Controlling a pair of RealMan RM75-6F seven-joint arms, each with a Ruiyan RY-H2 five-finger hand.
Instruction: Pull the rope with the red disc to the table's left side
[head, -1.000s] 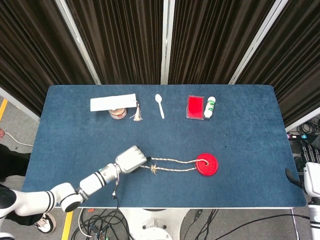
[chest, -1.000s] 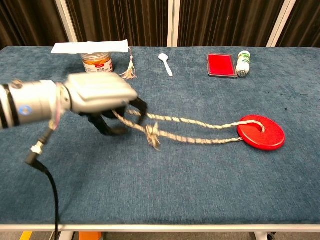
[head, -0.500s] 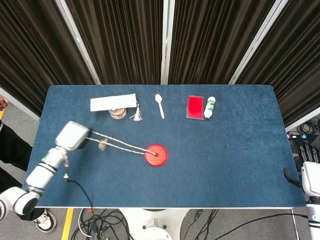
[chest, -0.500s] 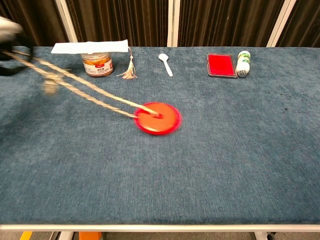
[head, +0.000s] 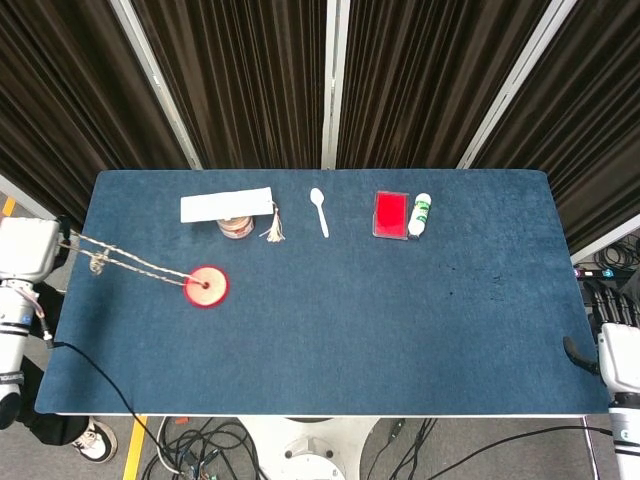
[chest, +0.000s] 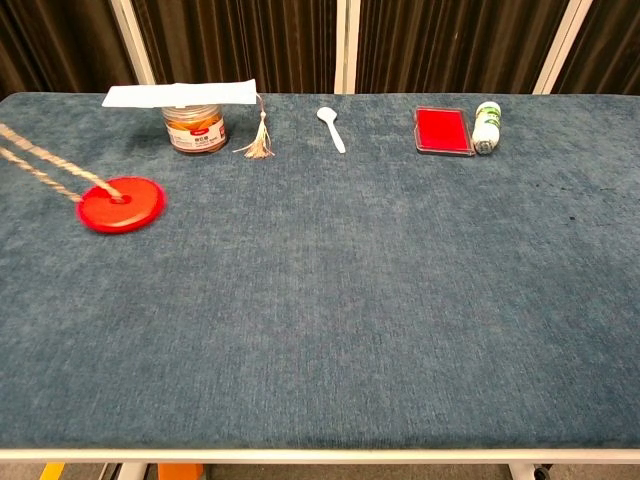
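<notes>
The red disc (head: 206, 286) lies flat on the blue table near its left side; in the chest view the red disc (chest: 121, 204) sits at the far left. A doubled rope (head: 130, 262) runs taut from the disc's centre hole to my left hand (head: 28, 250), which grips the rope's end just beyond the table's left edge. The rope (chest: 40, 171) leaves the chest view at the left, and the left hand is outside that view. My right hand (head: 617, 345) is raised above table height past the table's right edge, and how its fingers lie is unclear.
Along the far edge stand a jar (head: 236, 226) under a white paper strip (head: 226, 205), a tassel (head: 273, 226), a white spoon (head: 319, 210), a red flat box (head: 390, 214) and a small white bottle (head: 420, 215). Dark curtains hang behind the table.
My left hand has swept left past the table's edge, dragging the rope. The red disc has slid from the table's right-centre to its left side.
</notes>
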